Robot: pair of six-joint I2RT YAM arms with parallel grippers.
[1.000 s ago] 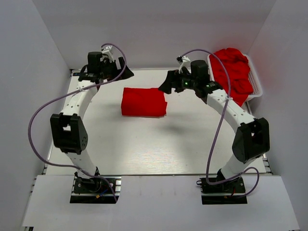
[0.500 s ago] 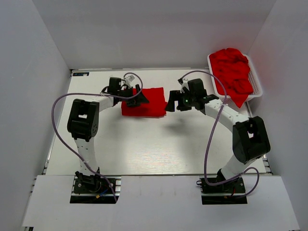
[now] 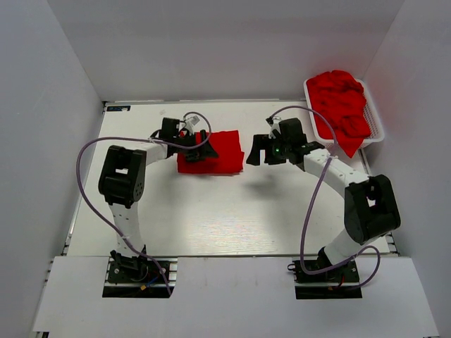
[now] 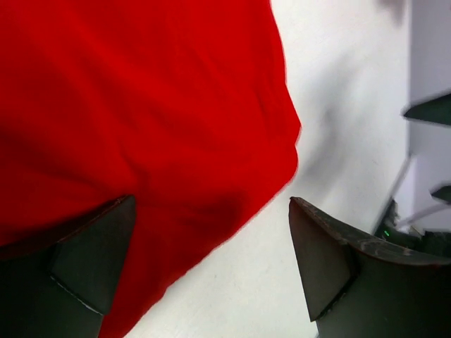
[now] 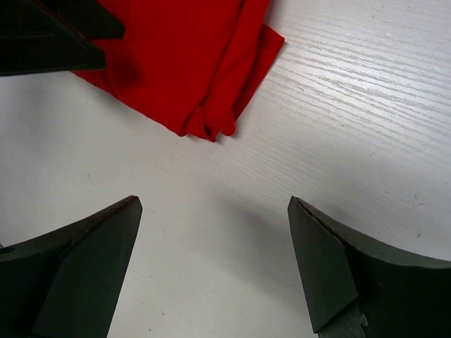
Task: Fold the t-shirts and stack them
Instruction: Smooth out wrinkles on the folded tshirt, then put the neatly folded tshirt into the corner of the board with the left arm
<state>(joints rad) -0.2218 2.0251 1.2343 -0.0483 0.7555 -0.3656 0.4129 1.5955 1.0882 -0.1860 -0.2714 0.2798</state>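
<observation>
Done: one folded t-shirt [image 3: 210,151] lying mid-way across the table [image 3: 211,211].
Remaining: crumpled t-shirts [image 3: 342,105] heaped in the white basket [image 3: 375,113].
Left gripper [image 4: 211,211]: agape over the folded shirt's edge, gripping nothing.
Right gripper [image 5: 211,204]: agape and empty, just beside the shirt.

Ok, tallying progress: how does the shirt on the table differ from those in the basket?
The folded t-shirt on the table lies flat as a neat rectangle; the t-shirts in the basket form a crumpled heap. The folded t-shirt lies wholly on the table; those t-shirts spill over the basket's rim. Both are bright red.

The white table [image 3: 211,218] bears one folded red t-shirt [image 3: 222,151].
</observation>
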